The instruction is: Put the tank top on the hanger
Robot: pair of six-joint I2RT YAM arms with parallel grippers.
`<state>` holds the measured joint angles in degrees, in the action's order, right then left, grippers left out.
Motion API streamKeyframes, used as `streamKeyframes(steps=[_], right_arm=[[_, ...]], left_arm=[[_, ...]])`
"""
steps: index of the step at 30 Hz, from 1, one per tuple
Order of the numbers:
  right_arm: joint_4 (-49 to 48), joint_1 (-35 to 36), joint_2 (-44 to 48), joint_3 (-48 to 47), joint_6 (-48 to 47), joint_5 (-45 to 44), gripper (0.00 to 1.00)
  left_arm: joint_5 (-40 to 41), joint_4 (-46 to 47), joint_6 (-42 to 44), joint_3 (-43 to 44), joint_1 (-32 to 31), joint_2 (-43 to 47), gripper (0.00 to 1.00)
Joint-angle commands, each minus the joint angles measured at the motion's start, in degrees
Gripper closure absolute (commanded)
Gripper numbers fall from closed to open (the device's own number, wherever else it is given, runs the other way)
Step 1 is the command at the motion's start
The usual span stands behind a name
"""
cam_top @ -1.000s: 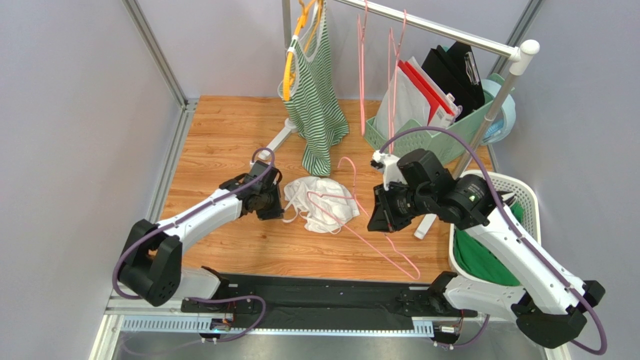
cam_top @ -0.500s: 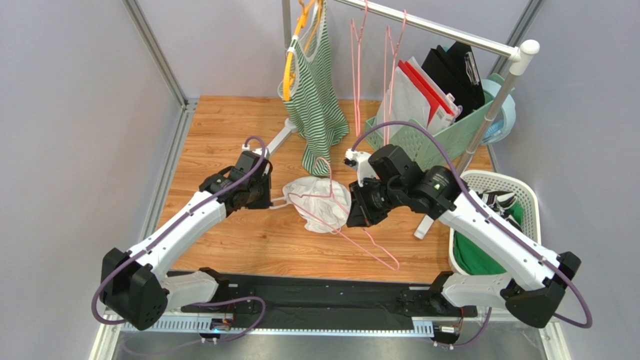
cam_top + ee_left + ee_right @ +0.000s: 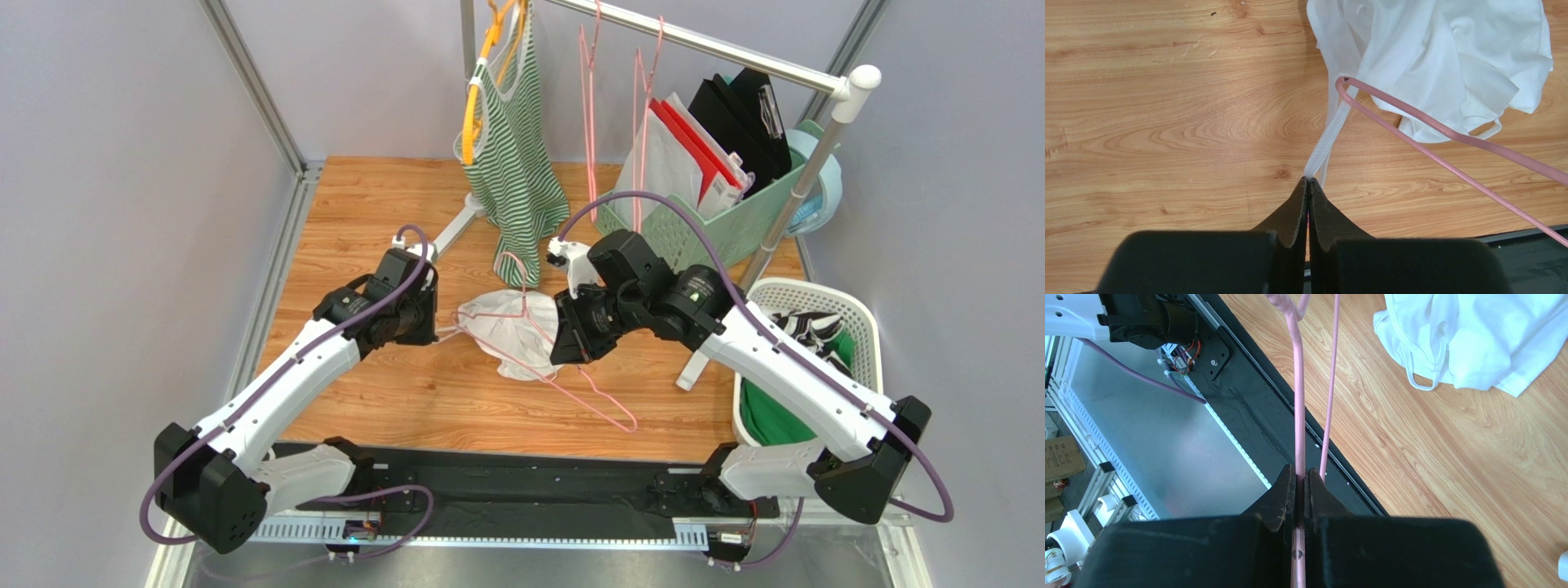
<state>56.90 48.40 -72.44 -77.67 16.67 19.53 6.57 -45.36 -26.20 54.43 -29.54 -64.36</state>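
Pinching, left gripper [image 3: 1308, 181]: its black jaws are pressed together on the end of a narrow white strap [image 3: 1328, 138], which runs taut straight ahead of the fingertips.
Tank top: the plain white sleeveless top [image 3: 509, 333] of thin soft fabric [image 3: 1438, 55] lies crumpled on the table, ahead of the left gripper and a little to its right; in the overhead view it sits between the two grippers.
Hanger: the thin pink wire hanger [image 3: 1438, 131] has a rounded corner lying against the strap just ahead of the left fingertips. From there two wires slant away to that gripper's right, across the lower edge of the white fabric. Whether the strap passes through the corner cannot be told.
Right gripper [image 3: 1301, 475]: it is clamped shut on one pink wire of the hanger [image 3: 1297, 386]. That wire rises straight out of the jaws, and a second wire runs just beside it on the right. The white top [image 3: 1487, 337] lies ahead and to this gripper's right, apart from it.
Overhead, right gripper [image 3: 567, 341]: it is just beside the white heap, with the hanger's long wire [image 3: 589, 392] trailing behind it toward the arm bases.
Overhead, left gripper [image 3: 427, 316]: it is on the opposite side of the heap.
Table: light wooden tabletop [image 3: 368, 233] under both grippers.
Beyond the grippers: a green-and-white striped tank top [image 3: 515, 172] hangs on a yellow-orange hanger [image 3: 476, 92] from a metal rail [image 3: 699, 43], with more pink wire hangers [image 3: 589, 98] beside it.
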Motion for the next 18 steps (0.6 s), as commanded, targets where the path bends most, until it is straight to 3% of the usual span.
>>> streamKeyframes(steps=[1, 18], right_arm=[[-3.38, 0.73, 0.37, -2.66, -0.49, 2.09, 1.0], [4.27, 0.82, 4.33, -1.7, -1.64, 1.39, 1.0]], left_arm=[[2.13, -2.09, 3.69, 4.44, 0.36, -0.24, 1.0], [2.31, -2.8, 8.17, 12.97, 0.62, -5.69, 1.0]])
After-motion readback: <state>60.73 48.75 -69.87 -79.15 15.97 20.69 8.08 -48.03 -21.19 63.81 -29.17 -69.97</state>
